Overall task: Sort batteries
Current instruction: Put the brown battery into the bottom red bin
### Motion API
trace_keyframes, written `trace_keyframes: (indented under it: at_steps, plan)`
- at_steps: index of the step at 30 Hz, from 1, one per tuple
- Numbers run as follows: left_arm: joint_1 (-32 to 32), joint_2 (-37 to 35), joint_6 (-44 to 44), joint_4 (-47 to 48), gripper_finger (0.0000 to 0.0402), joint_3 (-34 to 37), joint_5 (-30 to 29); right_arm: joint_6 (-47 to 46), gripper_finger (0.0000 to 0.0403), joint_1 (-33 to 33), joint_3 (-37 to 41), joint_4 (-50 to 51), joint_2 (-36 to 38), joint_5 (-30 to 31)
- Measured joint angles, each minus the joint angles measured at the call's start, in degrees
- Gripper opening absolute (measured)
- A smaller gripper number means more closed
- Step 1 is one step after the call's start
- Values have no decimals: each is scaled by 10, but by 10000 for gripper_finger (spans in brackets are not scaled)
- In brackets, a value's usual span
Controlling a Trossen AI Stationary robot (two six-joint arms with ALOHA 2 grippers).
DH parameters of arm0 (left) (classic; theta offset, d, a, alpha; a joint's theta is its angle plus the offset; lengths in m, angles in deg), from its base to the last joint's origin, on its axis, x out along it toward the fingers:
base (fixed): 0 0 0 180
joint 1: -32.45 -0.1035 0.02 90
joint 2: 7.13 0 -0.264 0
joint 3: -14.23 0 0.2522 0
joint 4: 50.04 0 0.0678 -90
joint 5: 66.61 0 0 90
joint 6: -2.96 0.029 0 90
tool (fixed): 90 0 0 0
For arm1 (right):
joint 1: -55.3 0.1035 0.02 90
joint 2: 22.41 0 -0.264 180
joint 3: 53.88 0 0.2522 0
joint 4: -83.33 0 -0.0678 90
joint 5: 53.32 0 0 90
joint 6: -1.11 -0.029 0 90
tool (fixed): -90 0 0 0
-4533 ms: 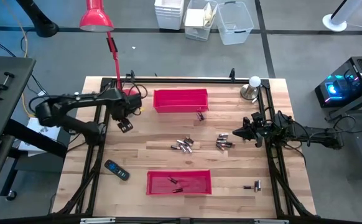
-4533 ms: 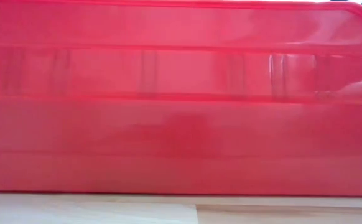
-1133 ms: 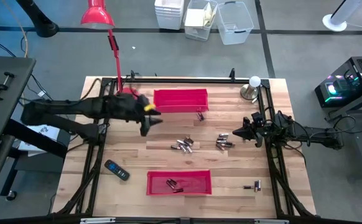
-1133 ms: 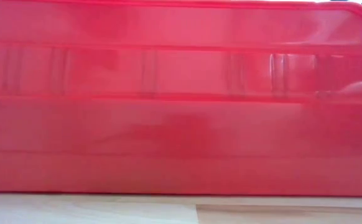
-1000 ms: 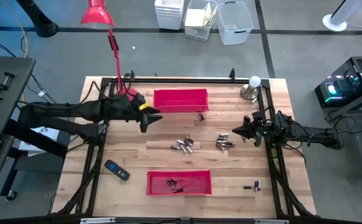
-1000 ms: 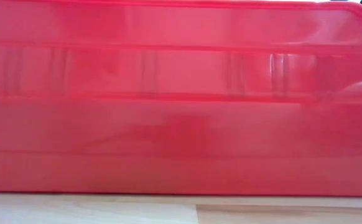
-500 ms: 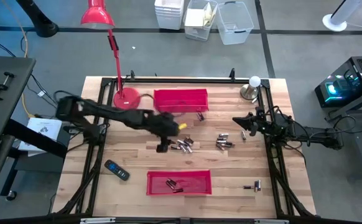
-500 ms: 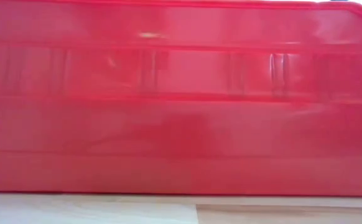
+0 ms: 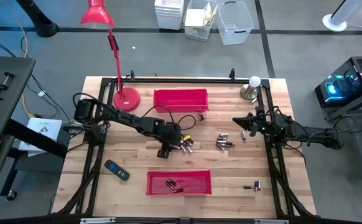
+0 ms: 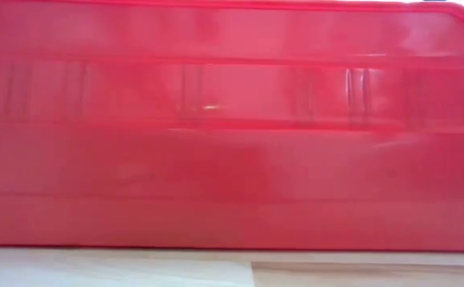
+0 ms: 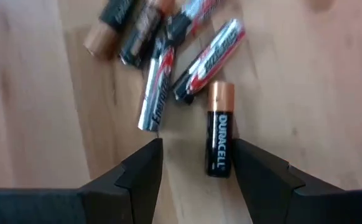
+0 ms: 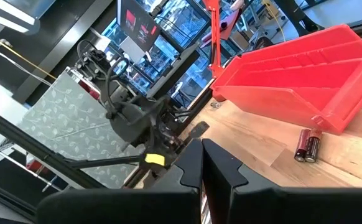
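Several batteries point(image 9: 183, 145) lie in a loose heap on the wooden table's middle. In the left wrist view they show as silver-and-black cells point(image 11: 157, 93) and black-and-copper ones point(image 11: 220, 138). My left gripper point(image 9: 167, 150) point(image 11: 196, 171) hovers open just over the heap's near-left side. One black-and-copper cell lies between its fingers, close to one finger, and I see no touch. My right gripper point(image 9: 238, 121) point(image 12: 204, 163) waits shut above the table's right side. More batteries lie in a group point(image 9: 224, 142), and a pair point(image 12: 306, 145) lies by the far tray.
A red tray point(image 9: 180, 99) stands at the far middle. Another red tray point(image 9: 178, 182) near the front holds a few batteries, and its wall point(image 10: 232, 127) fills the low view. A black handset point(image 9: 116, 169) lies near-left, a red lamp base point(image 9: 125, 97) far-left, and two batteries point(image 9: 254, 185) near-right.
My left arm has swung from beside the lamp base toward the table's middle and reached out, with its gripper dropping over the battery heap. My right gripper has shifted slightly toward the far edge. One more battery now lies in the near tray.
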Motion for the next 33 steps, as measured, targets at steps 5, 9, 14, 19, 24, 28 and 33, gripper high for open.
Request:
trace_keyframes:
  at_steps: [5, 9, 14, 19, 24, 28, 33]
  plan:
    - [3, 12, -11, -9, 174, -2, 11, 0, 0, 0, 0, 1, 0, -2]
    - [3, 21, -29, -9, 114, -2, -3, 3, 0, 0, 0, 1, 0, -2]
    - [-1, 9, -64, 16, 30, -2, 1, 4, 0, 0, 0, 1, 0, -2]
    - [-16, -44, -74, 90, 30, 4, 5, 4, 0, 0, 0, 1, 0, -2]
    - [-39, -148, -73, 118, 30, 9, 5, 5, 0, 0, 0, 0, 0, -1]
    - [-48, -246, -126, 102, 30, 20, 18, 5, 0, 0, 0, 0, 0, 4]
    - [-29, -325, -176, 83, 30, 19, 0, 2, 0, 0, 0, -3, 0, 31]
